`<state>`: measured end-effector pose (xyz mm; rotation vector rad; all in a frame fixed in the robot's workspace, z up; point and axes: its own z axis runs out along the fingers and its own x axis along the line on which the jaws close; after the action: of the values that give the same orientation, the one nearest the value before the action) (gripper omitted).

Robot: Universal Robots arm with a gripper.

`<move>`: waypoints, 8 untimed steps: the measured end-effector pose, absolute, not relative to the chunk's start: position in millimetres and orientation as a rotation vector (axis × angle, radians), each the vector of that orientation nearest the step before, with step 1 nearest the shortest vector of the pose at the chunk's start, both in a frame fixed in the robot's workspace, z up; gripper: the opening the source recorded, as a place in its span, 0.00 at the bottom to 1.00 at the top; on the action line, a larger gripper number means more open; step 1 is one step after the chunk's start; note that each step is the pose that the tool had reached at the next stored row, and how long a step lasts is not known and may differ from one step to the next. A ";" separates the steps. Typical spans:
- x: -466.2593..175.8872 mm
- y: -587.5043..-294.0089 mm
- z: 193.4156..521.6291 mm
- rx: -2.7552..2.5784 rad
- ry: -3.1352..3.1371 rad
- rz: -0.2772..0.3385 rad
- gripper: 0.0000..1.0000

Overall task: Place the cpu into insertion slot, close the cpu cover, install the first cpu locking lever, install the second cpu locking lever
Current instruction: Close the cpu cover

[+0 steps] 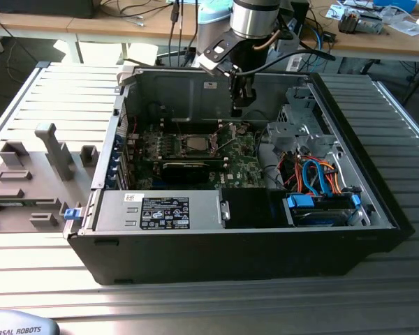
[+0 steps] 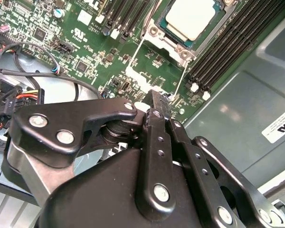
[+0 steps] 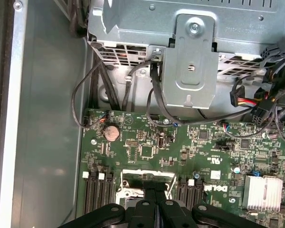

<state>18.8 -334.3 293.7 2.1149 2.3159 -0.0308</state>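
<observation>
Placement of the small, flat, square, silver-grey metal-topped cpu (image 2: 192,16) is seen in the socket of the green motherboard (image 2: 147,66), inside the open black computer case (image 1: 230,258) laid on the ribbed grey metal tabletop (image 1: 265,307). The black end effector (image 1: 238,110) is closed, its fingers (image 3: 145,205) pressed together, and is hung above the board just beside the socket, on the exterior view's right of the cpu. Whether the board is touched cannot be told.

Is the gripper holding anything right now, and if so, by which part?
Nothing is visibly held. The gripper is shut, its tip beside the free edge of the open cpu cover. The cpu lies apart from it.
</observation>
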 end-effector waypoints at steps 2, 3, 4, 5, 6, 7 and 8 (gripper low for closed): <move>20.1 -334.3 293.6 2.115 2.316 -0.031 0.11; 21.1 -334.3 293.6 2.115 2.316 -0.031 0.11; 22.0 -334.3 293.6 2.115 2.316 -0.031 0.11; 22.8 -334.3 293.6 2.115 2.316 -0.031 0.11; 23.3 -334.3 293.6 2.115 2.316 -0.031 0.11; 23.9 -334.3 293.6 2.115 2.316 -0.031 0.11; 25.4 -334.3 293.6 2.115 2.316 -0.031 0.11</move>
<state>25.4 -334.3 293.6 2.1148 2.3159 -0.0307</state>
